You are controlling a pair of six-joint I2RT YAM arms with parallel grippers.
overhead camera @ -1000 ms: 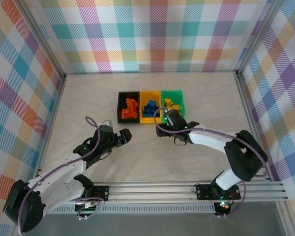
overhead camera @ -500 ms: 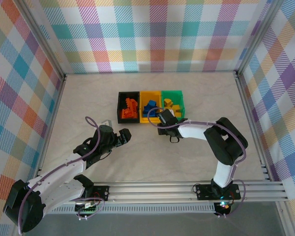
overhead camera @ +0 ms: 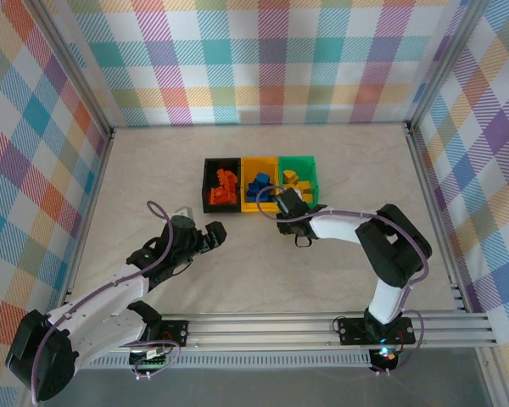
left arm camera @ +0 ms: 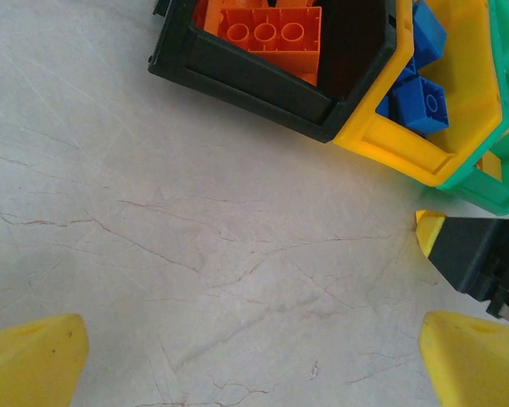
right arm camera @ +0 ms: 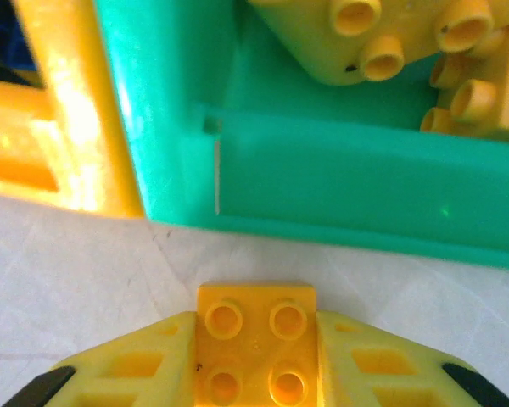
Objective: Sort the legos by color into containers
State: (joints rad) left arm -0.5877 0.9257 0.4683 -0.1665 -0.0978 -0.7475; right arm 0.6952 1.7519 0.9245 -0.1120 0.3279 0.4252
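Observation:
My right gripper (right arm camera: 256, 339) is shut on a yellow four-stud lego (right arm camera: 256, 315) that lies on the table just in front of the green container (right arm camera: 348, 178). Other yellow legos (right arm camera: 382, 34) lie inside that container. In the top view the right gripper (overhead camera: 284, 203) sits at the near edge of the containers, by the joint between the yellow-orange one (overhead camera: 260, 203) and the green one (overhead camera: 300, 158). The black container (left arm camera: 237, 72) holds orange-red legos (left arm camera: 271, 30), and the yellow-orange one (left arm camera: 390, 144) holds blue legos (left arm camera: 424, 97). My left gripper (overhead camera: 214, 235) is open over bare table with nothing between its fingers.
The three joined containers stand mid-table. Checkered walls and a metal frame (overhead camera: 424, 170) enclose the table. The right arm's black gripper body (left arm camera: 479, 254) shows at the right of the left wrist view, beside the green container (left arm camera: 492, 191).
My right gripper moved down by the containers' near edge and closed on the yellow lego. The left arm has not moved.

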